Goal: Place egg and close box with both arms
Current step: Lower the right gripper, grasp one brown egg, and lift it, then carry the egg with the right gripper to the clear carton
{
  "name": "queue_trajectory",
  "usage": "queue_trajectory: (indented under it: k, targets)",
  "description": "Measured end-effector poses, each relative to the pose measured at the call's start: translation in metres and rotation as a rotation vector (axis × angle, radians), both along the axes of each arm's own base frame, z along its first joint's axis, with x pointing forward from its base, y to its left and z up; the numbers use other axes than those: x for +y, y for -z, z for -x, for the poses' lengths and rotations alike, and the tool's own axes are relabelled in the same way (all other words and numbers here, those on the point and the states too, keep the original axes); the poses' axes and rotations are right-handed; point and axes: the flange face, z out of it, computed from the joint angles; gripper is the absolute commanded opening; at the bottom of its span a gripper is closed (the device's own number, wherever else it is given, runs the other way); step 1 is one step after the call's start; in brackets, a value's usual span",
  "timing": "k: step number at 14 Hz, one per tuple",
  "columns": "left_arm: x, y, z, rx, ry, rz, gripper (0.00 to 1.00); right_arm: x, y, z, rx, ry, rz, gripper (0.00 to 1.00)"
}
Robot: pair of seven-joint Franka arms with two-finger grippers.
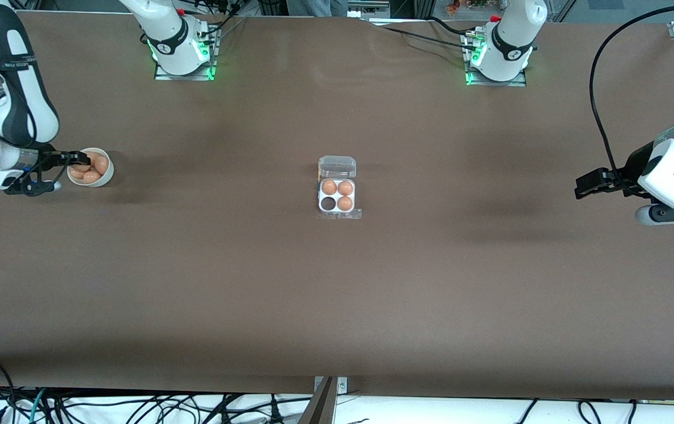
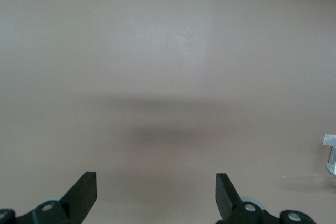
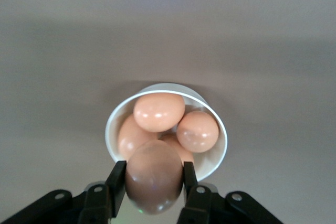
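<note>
My right gripper [image 1: 79, 158] hangs over the white bowl [image 1: 106, 175] at the right arm's end of the table, shut on a tan egg [image 3: 154, 179] that sits between its fingers [image 3: 117, 178]. Several more eggs [image 3: 158, 111] lie in the bowl [image 3: 219, 125] below it. The box [image 1: 337, 208] rests mid-table with its clear lid [image 1: 337, 166] open; three of its cells hold eggs [image 1: 345, 203], and one cell [image 1: 328, 204] shows dark and bare. My left gripper [image 1: 579, 187] waits open over bare table at the left arm's end, nothing between its fingers [image 2: 84, 187].
Both arm bases [image 1: 181, 50] stand along the edge of the brown table farthest from the front camera. A corner of the box [image 2: 331, 153] shows at the edge of the left wrist view. Cables lie past the table edge nearest the front camera.
</note>
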Motion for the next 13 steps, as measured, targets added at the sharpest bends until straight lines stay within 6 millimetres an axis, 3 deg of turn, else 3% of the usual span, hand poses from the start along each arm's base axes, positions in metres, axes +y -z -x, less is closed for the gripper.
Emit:
queue_trajectory:
  k: [3, 5, 9, 13]
  targets:
    - [-0.001, 0.0, 0.0, 0.0, 0.002, 0.0, 1.0, 0.034, -0.038, -0.033, 0.018, 0.013, 0.019, 0.32]
    - [-0.002, 0.0, 0.0, 0.0, 0.003, 0.0, 1.0, 0.083, -0.056, -0.053, 0.029, 0.044, 0.062, 0.32]
    - [-0.002, 0.0, 0.0, 0.0, 0.004, 0.0, 1.0, 0.23, -0.084, -0.078, -0.006, 0.131, 0.168, 0.32]
    - [-0.004, 0.0, 0.0, 0.0, 0.007, 0.0, 1.0, 0.364, -0.08, -0.065, -0.009, 0.253, 0.181, 0.32]
